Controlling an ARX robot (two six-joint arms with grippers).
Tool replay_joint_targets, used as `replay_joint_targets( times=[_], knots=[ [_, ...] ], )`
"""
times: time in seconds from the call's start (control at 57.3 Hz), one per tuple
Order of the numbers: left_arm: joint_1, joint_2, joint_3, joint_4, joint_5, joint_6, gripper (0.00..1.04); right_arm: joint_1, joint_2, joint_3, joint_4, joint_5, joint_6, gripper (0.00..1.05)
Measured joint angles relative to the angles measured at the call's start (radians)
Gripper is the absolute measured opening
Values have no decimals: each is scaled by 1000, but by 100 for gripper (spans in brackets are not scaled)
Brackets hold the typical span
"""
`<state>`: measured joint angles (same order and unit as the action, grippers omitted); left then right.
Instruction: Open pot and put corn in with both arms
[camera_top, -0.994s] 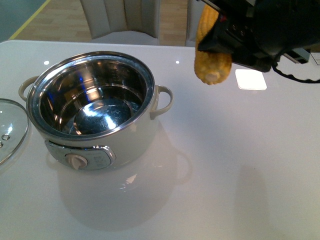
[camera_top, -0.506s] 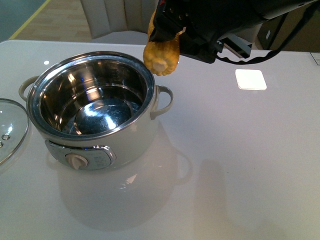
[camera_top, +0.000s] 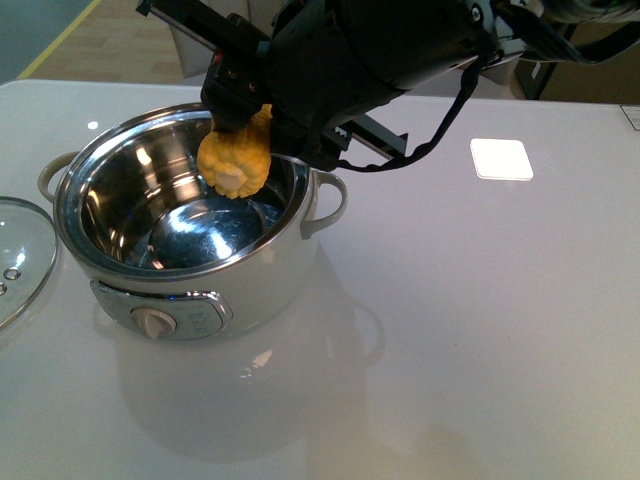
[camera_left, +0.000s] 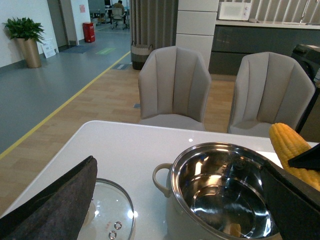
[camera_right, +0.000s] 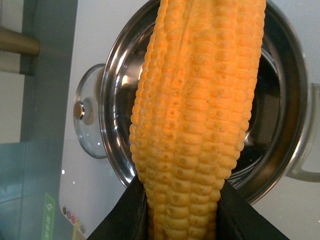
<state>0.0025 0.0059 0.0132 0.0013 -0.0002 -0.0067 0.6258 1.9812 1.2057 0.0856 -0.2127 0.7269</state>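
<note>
Corn (camera_top: 235, 165): pinched in my R end effector (camera_top: 248, 122), hanging clearly aslant w/ the pale cut end down. It's over the pot's mouth, just inside the rim at approx 1 o'clock. Not touching steel as far as I can tell.
R end effector: pressed onto the cob's upper part; in the R wrist view the black fingers (camera_right: 125, 217) flank the cob on both sides.
L end effector (camera_left: 178, 165): spread wide, nothing between the pads, parked off the pot's 9 o'clock side.
Pot (camera_top: 262, 288): open, shiny inside, no food in it. Dial at 6 o'clock, loop handles at 9 and 3.
Lid (camera_top: 18, 258): flat on the bench at the pot's 9 o'clock, near it but apart.
Handling (my guess): cob is stiff, light-ish and round. Kernel rows give some bite, but it could pivot in a two-pt pinch. Best hold is mid-to-upper body, across the rows, not the tapered tip. Looks shorter than the pot's width, so it should lie flat inside. The steel is slick, so expect a roll and a clank if let go from high up.
Bench (camera_top: 480, 330): white, glossy, reflective; probably low friction. Pale square patch (camera_top: 501, 158) at the pot's 3 o'clock, well apart.
Room: two grey chairs (camera_left: 174, 85) behind the bench at 12 o'clock, wood and grey floor, a plant (camera_left: 24, 29) far off.
</note>
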Motion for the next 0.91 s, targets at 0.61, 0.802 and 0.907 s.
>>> replay_joint_targets(
  times=[0.61,0.802,0.907],
  knots=[
    [0,0,0,0,0,0,98,34,195,237,-84,-26,84,22],
    [0,0,0,0,0,0,98,54,225,257,-134,-6,44,22],
    [0,0,0,0,0,0,98,59,232,257,-151,-5,20,32]
  ],
)
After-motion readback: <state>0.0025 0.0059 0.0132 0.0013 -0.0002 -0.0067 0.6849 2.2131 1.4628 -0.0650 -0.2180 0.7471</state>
